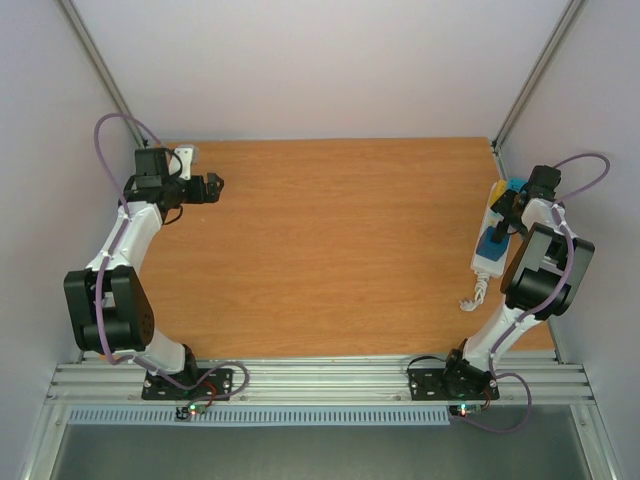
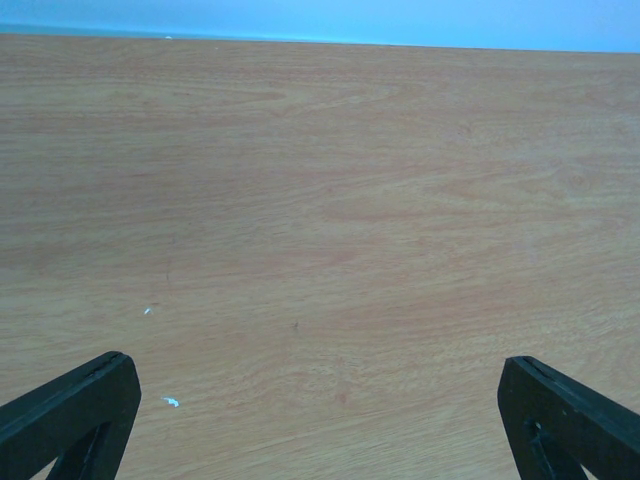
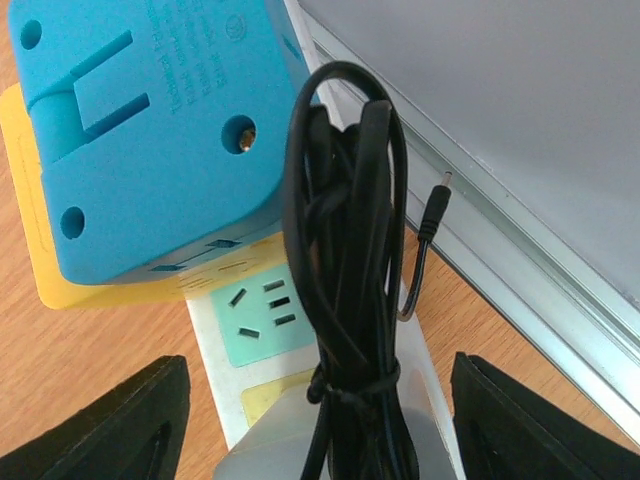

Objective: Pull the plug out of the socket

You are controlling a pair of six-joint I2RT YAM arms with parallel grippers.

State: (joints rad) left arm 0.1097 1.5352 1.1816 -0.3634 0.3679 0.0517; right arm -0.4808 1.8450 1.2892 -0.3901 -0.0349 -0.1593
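The white power strip (image 1: 487, 255) lies along the table's right edge, with its white cord (image 1: 472, 295) curling toward the near side. In the right wrist view the strip (image 3: 215, 400) shows a green outlet face (image 3: 262, 315) and yellow faces. A big blue adapter (image 3: 150, 140) sits plugged at its far end. A grey plug (image 3: 280, 445) with a bundled black cable (image 3: 350, 250) sits on the strip between my right fingers. My right gripper (image 3: 320, 430) is open, straddling that plug without touching it. My left gripper (image 1: 213, 186) is open and empty over bare wood at the far left.
A metal rail (image 3: 520, 240) and the grey wall run close along the strip's right side. A second blue block (image 1: 492, 240) sits on the strip nearer the arm bases. The wooden table (image 2: 320, 200) fills the left wrist view.
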